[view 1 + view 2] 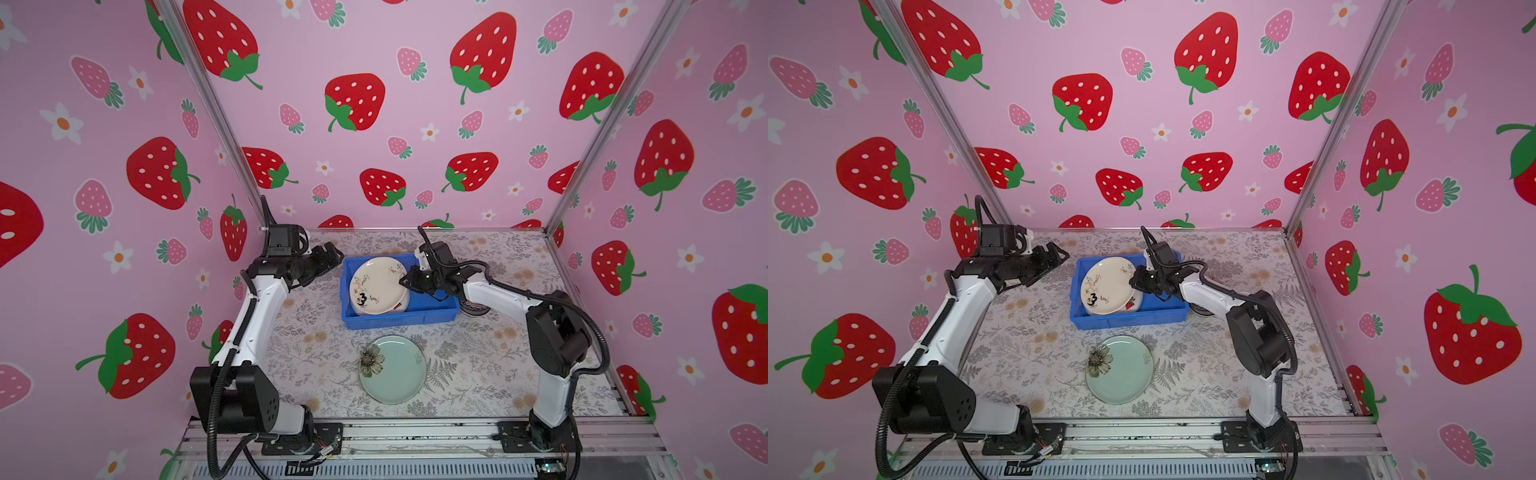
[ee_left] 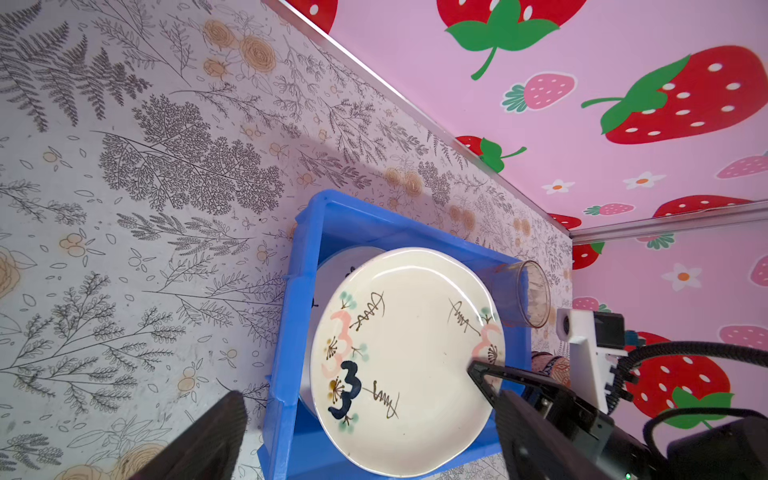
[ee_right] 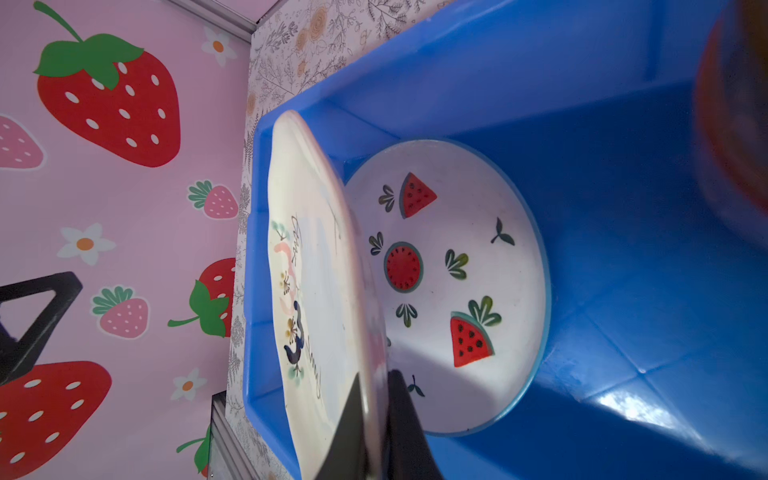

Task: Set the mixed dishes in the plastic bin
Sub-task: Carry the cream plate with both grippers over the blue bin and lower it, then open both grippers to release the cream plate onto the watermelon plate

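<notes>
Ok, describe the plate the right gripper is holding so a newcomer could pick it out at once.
Find the blue bin mid-table. Tilted over it, pinched at its edge by the right gripper, is a cream plate above a flat watermelon plate. Only it bears a dark blue squiggle and pink marks; the pale green plate lies outside the bin.

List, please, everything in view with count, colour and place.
blue bin: one, bright blue, mid-table
cream plate: one, cream, tilted over the bin
watermelon plate: one, white and red, in the bin
green plate: one, pale green, before the bin
tumbler: one, clear, by the bin's right end
bowl: one, patterned, right of the bin, mostly hidden
left gripper: one, black, open, left of the bin
right gripper: one, black, shut on the cream plate
</notes>
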